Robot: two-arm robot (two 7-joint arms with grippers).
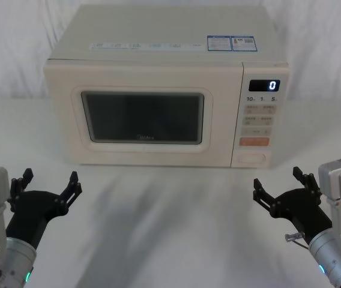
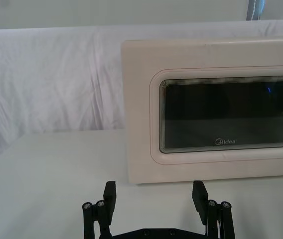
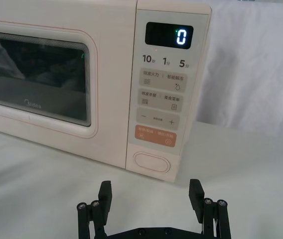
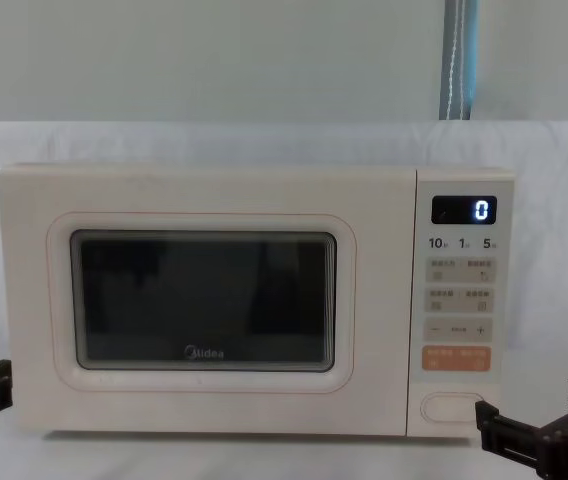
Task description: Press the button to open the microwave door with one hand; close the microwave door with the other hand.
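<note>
Microwave door (image 1: 143, 117) shut, grippers apart.

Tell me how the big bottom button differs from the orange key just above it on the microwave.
The button is cream like the panel, while the orange key stands out in colour. The button is blank; the orange key carries small printing. The button sits lowest on the panel, the orange key directly above it. Both are wide with rounded corners, and neither is touched by a hand.

Microwave (image 1: 158, 90) centre-rear on table (image 1: 158, 222) — button (image 1: 251, 158) at front's bottom-right corner, beside door (image 1: 143, 117).
</note>
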